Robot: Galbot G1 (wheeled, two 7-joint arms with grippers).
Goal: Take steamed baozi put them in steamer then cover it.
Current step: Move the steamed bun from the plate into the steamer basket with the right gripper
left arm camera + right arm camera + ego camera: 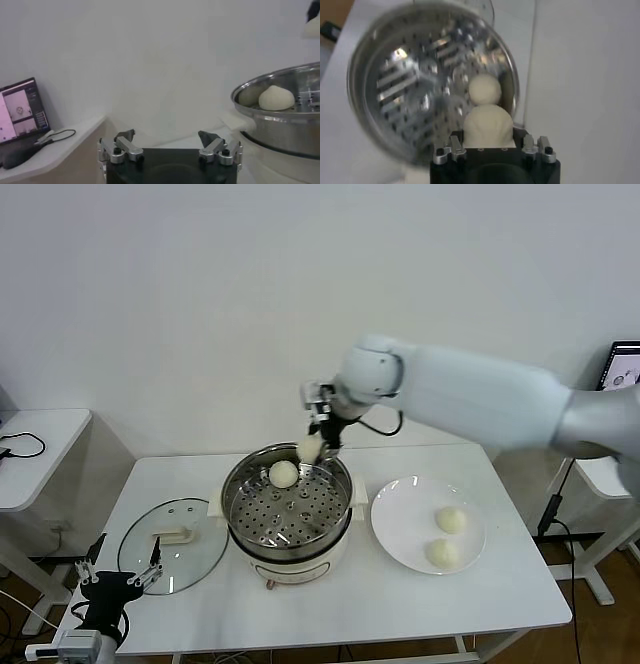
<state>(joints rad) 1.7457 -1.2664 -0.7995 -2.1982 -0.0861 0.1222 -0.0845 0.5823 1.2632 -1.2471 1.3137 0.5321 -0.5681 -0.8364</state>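
My right gripper (316,442) hangs over the far rim of the steamer (229,496), shut on an off-white baozi (309,449). In the right wrist view that baozi (488,125) fills the space between the jaws of the right gripper (488,139). A second baozi (284,474) lies on the perforated tray near the back, below the held one. Two more baozi (451,520) (441,553) rest on a white plate (400,524). The glass cover (175,544) lies flat on the table left of the steamer. My left gripper (125,559) waits open at the table's front left corner.
A side table (40,444) with a cable stands at the far left, and a small screen (625,369) sits at the right edge. The left wrist view shows the steamer wall (285,130), the left gripper (167,136) and a laptop (20,107).
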